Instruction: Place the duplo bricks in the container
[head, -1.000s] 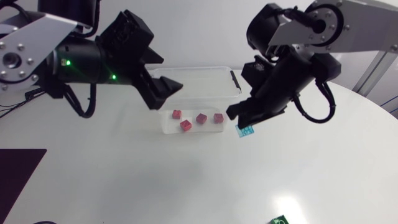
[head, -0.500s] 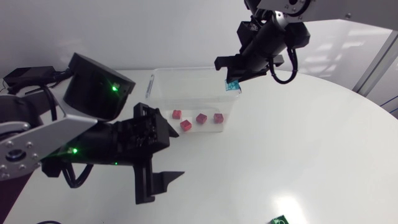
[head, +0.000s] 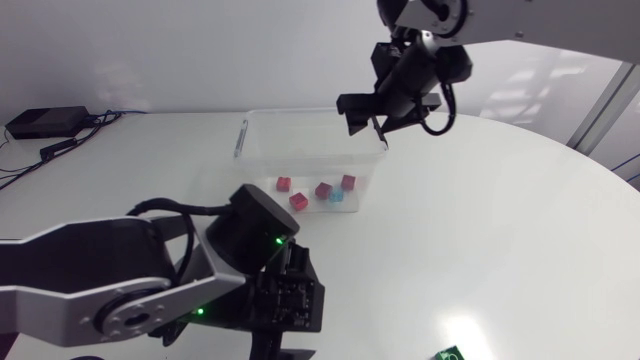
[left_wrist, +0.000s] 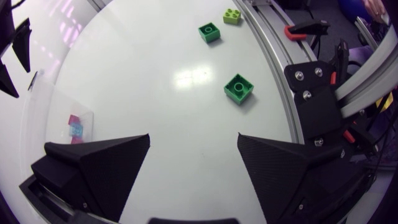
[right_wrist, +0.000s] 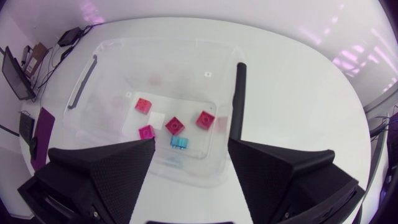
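Note:
A clear plastic container (head: 306, 114) stands at the table's far middle. On its floor lie several red duplo bricks (head: 298, 201) and one light blue brick (head: 337, 197). My right gripper (head: 368, 115) hangs open above the container's right rim, holding nothing. In the right wrist view the gripper (right_wrist: 189, 165) looks down at a slant on the blue brick (right_wrist: 180, 142) and red bricks (right_wrist: 175, 126). My left gripper (left_wrist: 193, 162) is open and empty near the table's front edge. Ahead of it lie two green bricks (left_wrist: 239, 88) (left_wrist: 209, 32) and a lime one (left_wrist: 232, 16).
My left arm (head: 130, 280) fills the front left of the table. One green brick (head: 447, 353) shows at the front edge in the head view. The container (left_wrist: 56, 106) shows far to one side in the left wrist view. It has black side handles (right_wrist: 239, 99).
My right gripper opened over the container, and the blue brick it carried now lies inside. My left arm swung from the container down to the front of the table.

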